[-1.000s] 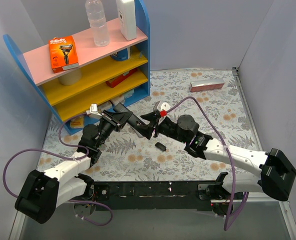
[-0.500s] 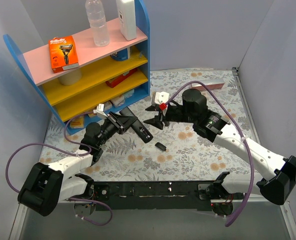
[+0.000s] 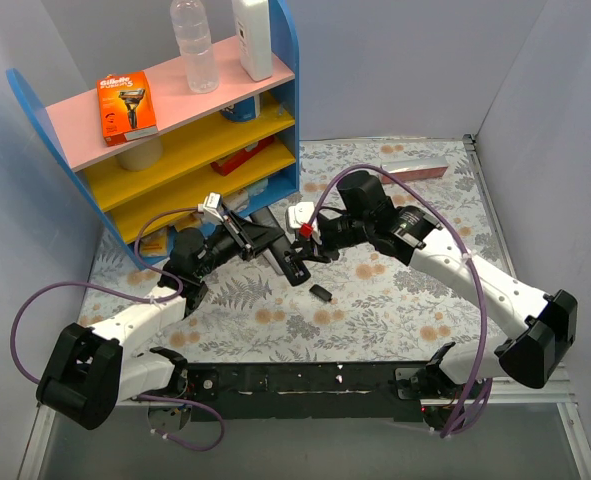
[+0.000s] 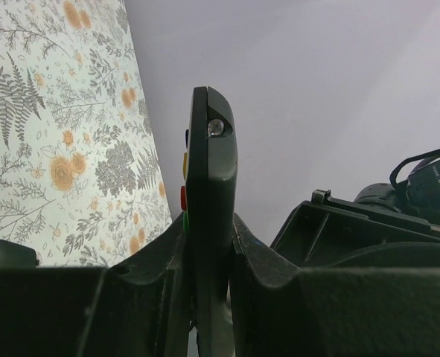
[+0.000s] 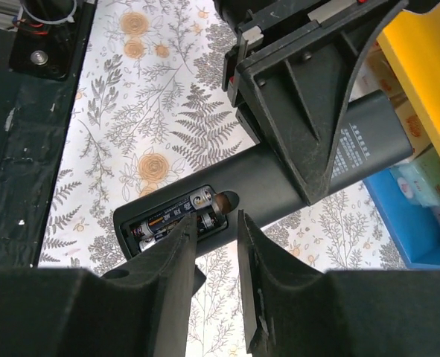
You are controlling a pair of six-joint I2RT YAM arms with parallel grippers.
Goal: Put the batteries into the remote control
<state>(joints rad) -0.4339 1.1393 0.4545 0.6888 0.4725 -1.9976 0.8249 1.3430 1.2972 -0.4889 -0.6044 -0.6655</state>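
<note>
My left gripper (image 3: 262, 240) is shut on the black remote control (image 3: 285, 260) and holds it tilted above the table; in the left wrist view the remote (image 4: 208, 171) stands edge-on between my fingers (image 4: 152, 290). In the right wrist view the remote (image 5: 279, 182) shows its back with the battery compartment open, and two black-and-red batteries (image 5: 173, 215) lie side by side in it. My right gripper (image 5: 216, 223) is slightly open and empty, its tips right at the compartment's end; from above it (image 3: 310, 248) is at the remote's lower end.
A small black cover piece (image 3: 321, 293) lies on the floral cloth below the remote. The blue shelf unit (image 3: 175, 130) with a bottle, a white container and an orange box stands at back left. A pink box (image 3: 413, 170) lies at back right.
My right gripper pulled back from the remote to the right, then came back to its lower end. My left gripper shifted the remote slightly to the right.
</note>
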